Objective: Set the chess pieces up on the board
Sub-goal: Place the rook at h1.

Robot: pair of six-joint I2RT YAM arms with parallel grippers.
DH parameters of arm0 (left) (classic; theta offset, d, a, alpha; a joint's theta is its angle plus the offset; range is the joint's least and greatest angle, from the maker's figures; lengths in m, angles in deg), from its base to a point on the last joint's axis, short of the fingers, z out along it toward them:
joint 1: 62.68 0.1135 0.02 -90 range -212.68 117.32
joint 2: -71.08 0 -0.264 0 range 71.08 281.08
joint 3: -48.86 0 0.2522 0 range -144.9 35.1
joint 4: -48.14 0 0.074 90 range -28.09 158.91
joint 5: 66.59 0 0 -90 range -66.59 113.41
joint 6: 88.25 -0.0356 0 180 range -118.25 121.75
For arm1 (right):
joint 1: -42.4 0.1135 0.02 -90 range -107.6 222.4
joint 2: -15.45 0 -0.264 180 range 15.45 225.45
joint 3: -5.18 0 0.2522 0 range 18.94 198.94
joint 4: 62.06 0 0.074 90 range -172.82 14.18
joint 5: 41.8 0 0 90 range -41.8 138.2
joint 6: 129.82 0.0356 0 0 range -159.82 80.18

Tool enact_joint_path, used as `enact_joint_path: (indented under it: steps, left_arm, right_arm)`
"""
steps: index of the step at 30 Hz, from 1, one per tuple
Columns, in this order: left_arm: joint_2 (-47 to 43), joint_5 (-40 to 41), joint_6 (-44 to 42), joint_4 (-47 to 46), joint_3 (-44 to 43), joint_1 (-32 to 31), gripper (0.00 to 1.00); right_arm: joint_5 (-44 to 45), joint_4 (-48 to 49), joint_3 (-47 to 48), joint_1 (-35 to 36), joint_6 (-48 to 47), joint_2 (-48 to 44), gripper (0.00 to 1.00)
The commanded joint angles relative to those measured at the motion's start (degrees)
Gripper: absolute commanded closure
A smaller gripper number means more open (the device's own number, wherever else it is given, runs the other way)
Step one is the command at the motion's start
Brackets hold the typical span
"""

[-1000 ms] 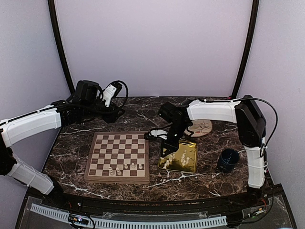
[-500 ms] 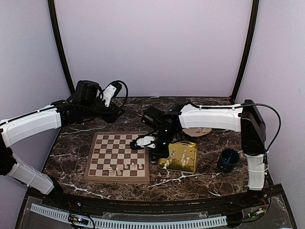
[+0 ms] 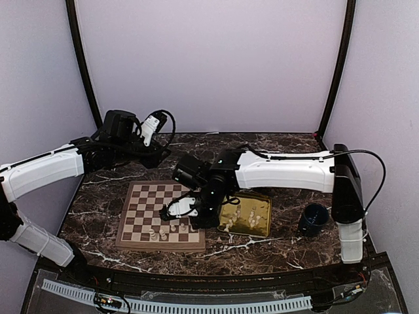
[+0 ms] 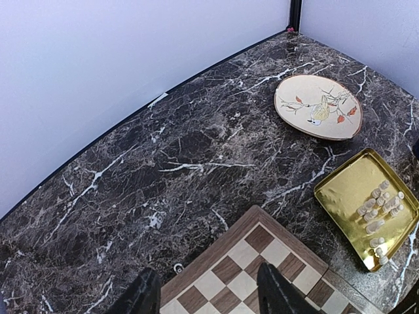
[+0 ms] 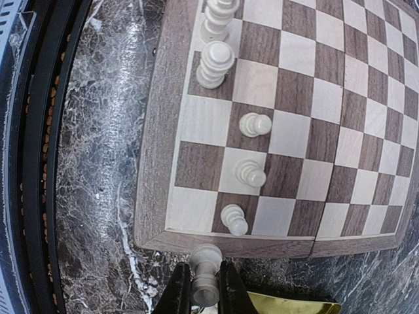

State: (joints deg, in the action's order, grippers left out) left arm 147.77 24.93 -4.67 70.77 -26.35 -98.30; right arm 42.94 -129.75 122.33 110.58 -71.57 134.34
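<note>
1. Top external view first: we've got the right arm stretched across the marble counter [image 3: 98, 196], with the right tool [image 3: 200, 221] down low at the right-hand edge of the chessboard [image 3: 147, 203].
2. The right wrist view shows it plainly. The right tool [image 5: 204, 291] is clamped on a cream held piece [image 5: 205, 258], with one finger on each side of its stem and its base poking out past the fingertips.
3. That held piece hangs just outside the chessboard's [image 5: 327, 98] brown frame, by the near right corner. It is over the frame's edge and the counter rather than over any square.
4. Five cream chess pieces stand along the near side of the chessboard: two taller ones [image 5: 215, 64] farther along, then three pawns [image 5: 251, 173] running in a line toward the held piece. All look upright to us.
5. The gold tray [image 3: 265, 229] lies just right of the chessboard, with more cream pieces [image 4: 380, 206] clustered loosely inside it. We can't tell which of those stand and which lie flat.
6. In the left wrist view, the left tool [image 4: 208, 271] has its fingers [image 4: 141, 297] spread apart with nothing between them. It hovers over the far corner of the chessboard [image 4: 242, 281], and we see the checks through the gap.
7. A cream plate [image 4: 319, 106] painted with a bird on a branch sits on the counter beyond the gold tray [image 4: 347, 190].
8. A dark blue cup [image 3: 313, 219] stands to the tray's right, apart from it.
</note>
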Motion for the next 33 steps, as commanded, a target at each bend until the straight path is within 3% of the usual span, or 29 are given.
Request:
enact_joint_path:
  steps: [1, 33]
  left_arm:
    - [-2.8, 0.5, -0.4, -0.1, 0.4, 0.0, 0.47]
    - [-3.1, -0.2, -0.9, 0.2, 0.3, 0.0, 0.47]
  right_arm:
    - [1.2, -1.1, 1.8, 1.5, -0.9, 2.1, 0.9]
    - [-1.0, -2.3, 6.2, 2.2, -1.0, 8.6, 0.88]
